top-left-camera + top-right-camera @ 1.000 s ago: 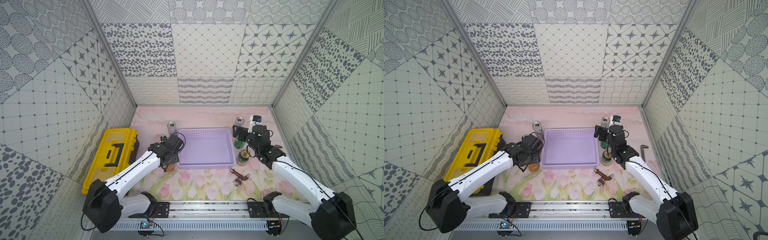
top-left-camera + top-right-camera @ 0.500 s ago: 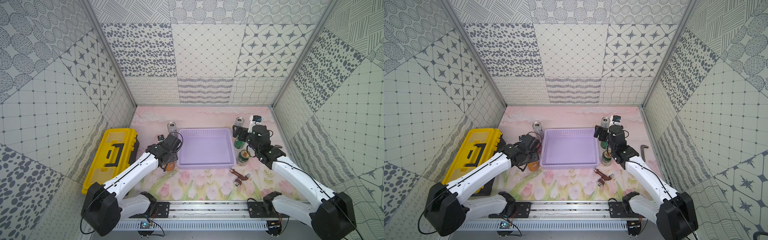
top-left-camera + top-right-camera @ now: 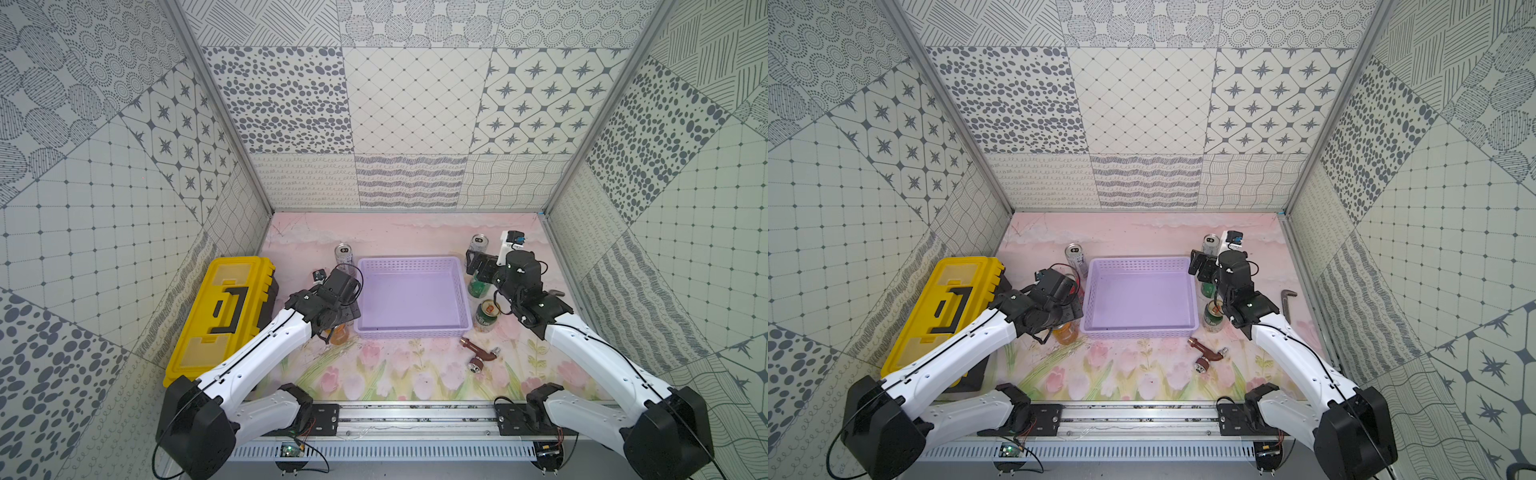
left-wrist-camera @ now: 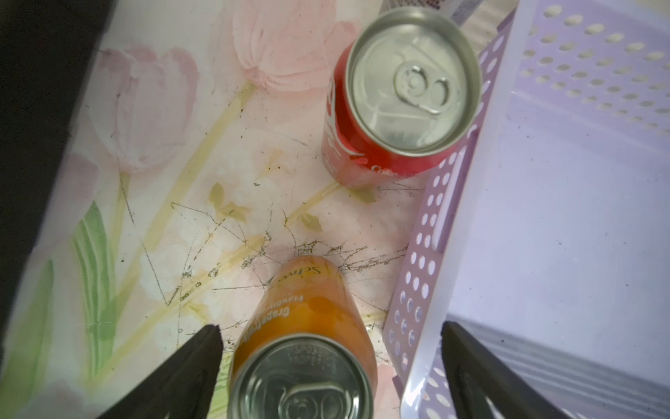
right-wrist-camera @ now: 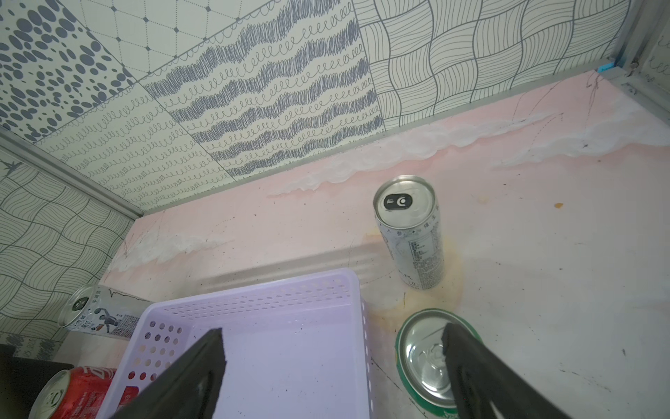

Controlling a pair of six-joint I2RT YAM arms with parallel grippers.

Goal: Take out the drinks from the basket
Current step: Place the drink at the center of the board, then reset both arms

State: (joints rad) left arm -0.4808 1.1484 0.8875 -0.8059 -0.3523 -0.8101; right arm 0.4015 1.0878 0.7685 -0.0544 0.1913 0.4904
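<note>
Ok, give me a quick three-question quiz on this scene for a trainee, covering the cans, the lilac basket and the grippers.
1. True or false: the shallow lilac perforated plastic basket has no cans in it.
2. Which can stands upright inside the open left gripper? A red metal can; B orange metal can; C slim silver can.
3. Name the non-drink object lying on the floral table mat on the robot's side of the basket.
Key: 1 true. 2 B. 3 the brown metal tap fitting.
</note>
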